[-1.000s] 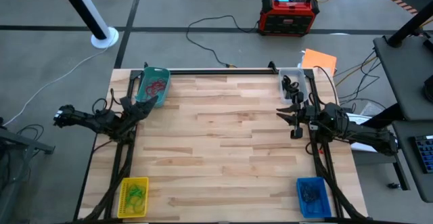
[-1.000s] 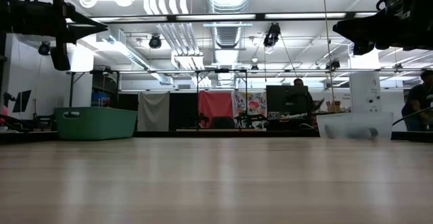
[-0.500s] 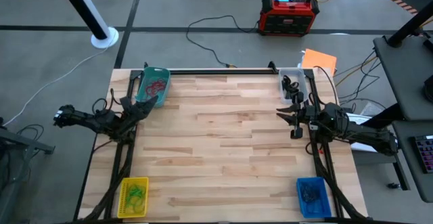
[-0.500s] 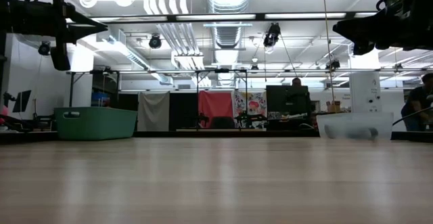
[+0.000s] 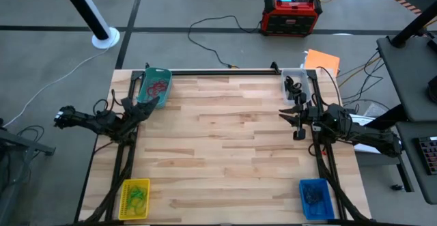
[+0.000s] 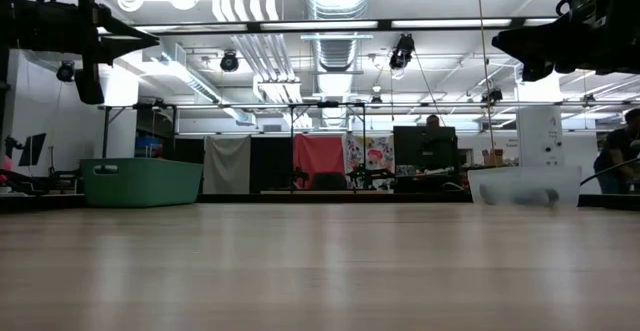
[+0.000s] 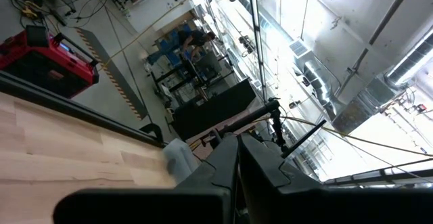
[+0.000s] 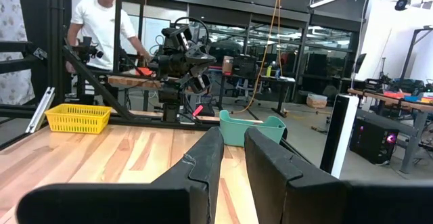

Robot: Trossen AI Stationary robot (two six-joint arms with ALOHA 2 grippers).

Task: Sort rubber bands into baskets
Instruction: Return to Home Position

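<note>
red rubber bands [image 5: 158, 86] in teal basket [image 5: 145, 91], black in clear basket [image 5: 304, 76], green in yellow basket [image 5: 123, 200], unclear dark ones in blue basket [image 5: 302, 197]. left end effector [image 5: 149, 104] pinched closed by teal, right end effector [image 5: 292, 121] barely parted by clear.

Four small rectangular baskets sat at the table's corners. The teal basket [image 5: 143, 87] held red rubber bands [image 5: 158, 87], the clear basket [image 5: 306, 76] black bands [image 5: 293, 85], the yellow basket [image 5: 123, 199] green bands [image 5: 138, 196], and the blue basket [image 5: 302, 197] dark bands [image 5: 315, 195].
</note>
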